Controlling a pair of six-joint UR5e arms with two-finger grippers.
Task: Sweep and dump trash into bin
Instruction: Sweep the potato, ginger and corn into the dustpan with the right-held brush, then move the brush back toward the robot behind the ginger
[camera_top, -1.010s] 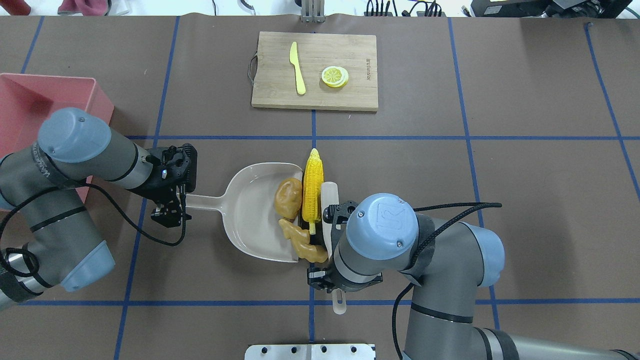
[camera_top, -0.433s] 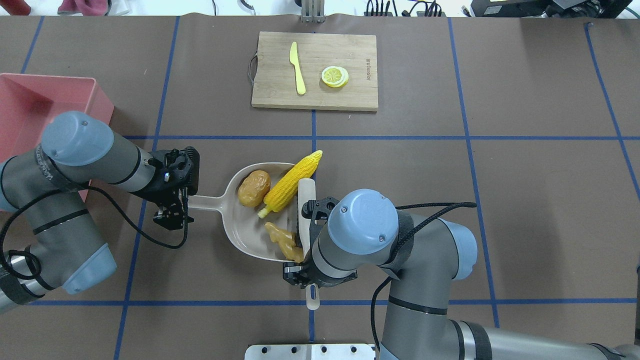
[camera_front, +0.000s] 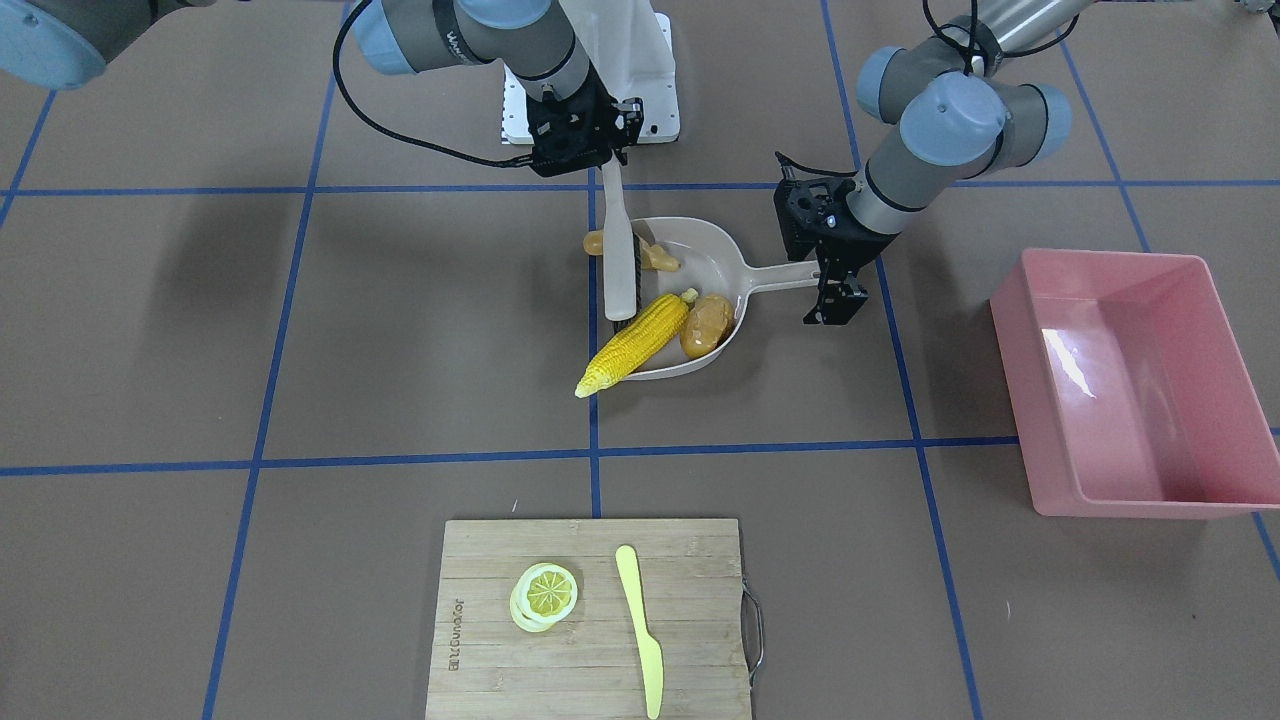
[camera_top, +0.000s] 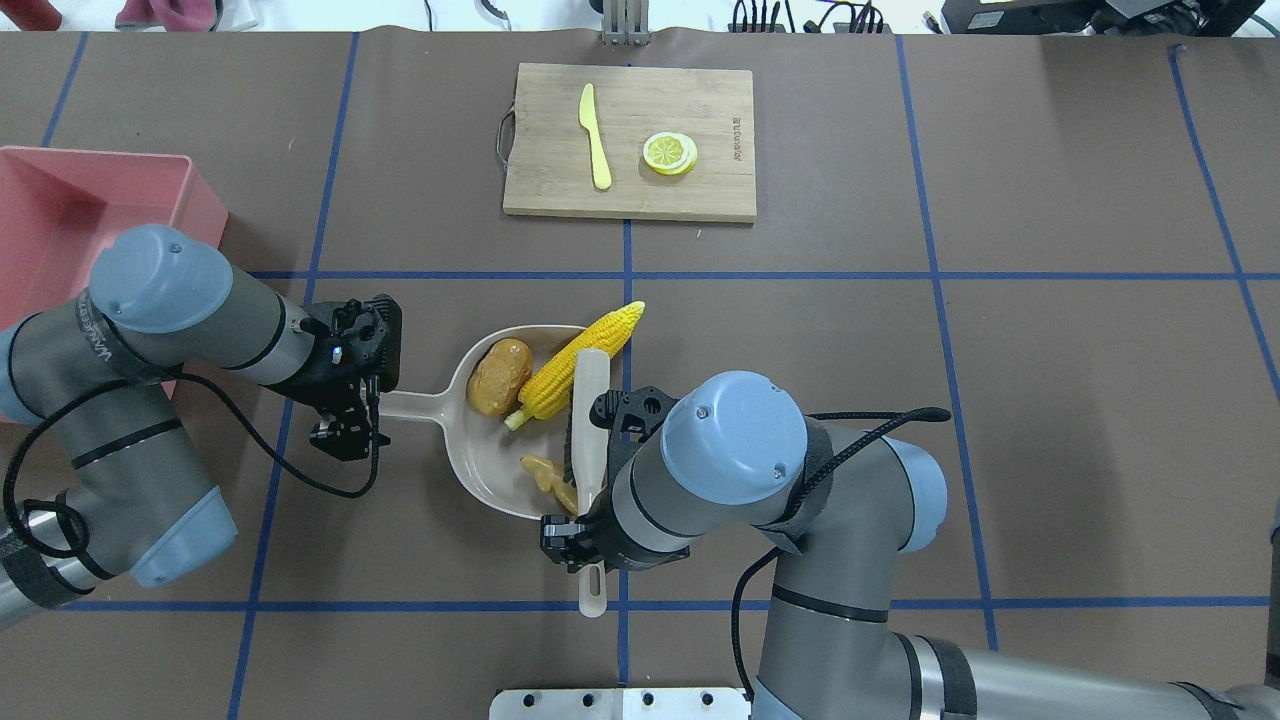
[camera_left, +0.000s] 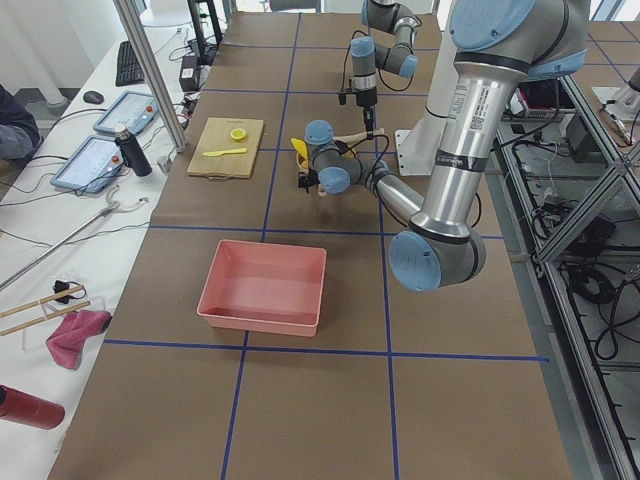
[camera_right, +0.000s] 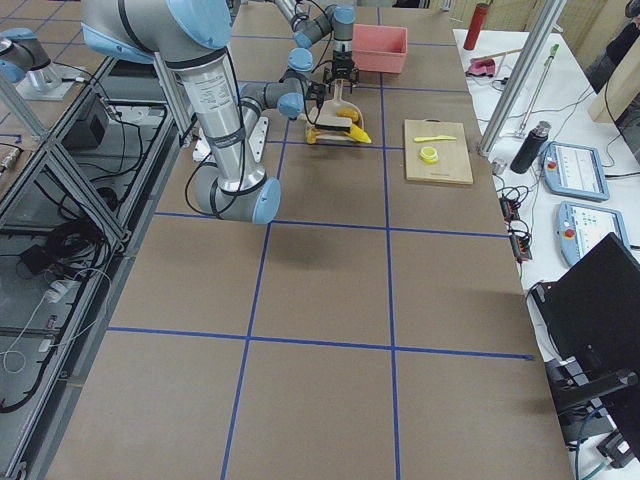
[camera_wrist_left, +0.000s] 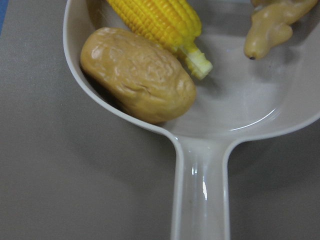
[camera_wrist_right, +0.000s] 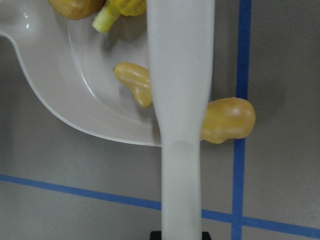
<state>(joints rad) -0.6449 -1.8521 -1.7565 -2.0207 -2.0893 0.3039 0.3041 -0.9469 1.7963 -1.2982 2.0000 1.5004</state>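
The tabletop (camera_top: 1000, 400) is covered with brown matte paper, divided into big squares by blue tape lines. In the middle of the overhead view lies a beige dustpan (camera_top: 490, 450), smooth and a little shiny, with a rounded scoop and a long flat handle pointing to the left of the frame.

The left end effector (camera_top: 365, 405) is open above the end of this handle, I think ready to keep the pan steady and flat while things are pushed into it. The right end effector (camera_top: 585, 525) grips the handle of a pale plastic brush (camera_top: 588, 400), a long narrow paddle with dark bristles under it. The brush stands across the open mouth of the pan, which makes sense for pushing the trash inward.

The trash is only partly inside:
- The brown potato (camera_top: 499, 377), oval with a wrinkled skin, sits deep in the pan against its curved wall.
- The yellow corn cob (camera_top: 575, 375), with its bumpy rows, lies diagonally; its pale stalk end is in the pan and its tip hangs over the rim, toward the upper right.
- The tan ginger root (camera_wrist_right: 227, 120), knobby and glossy, lies across the front lip under the brush, with one end in the pan and one end on the tabletop.

So the sweeping seems not yet finished. The bin (camera_front: 1040, 400) — a pink glossy tub with sloped walls — waits at the right of the front-facing view, well apart from the pan, and nothing is in it.

At the top of the overhead view a wooden cutting board (camera_top: 630, 190) carries a lemon slice (camera_top: 670, 153) and a yellow-green knife (camera_top: 596, 135).
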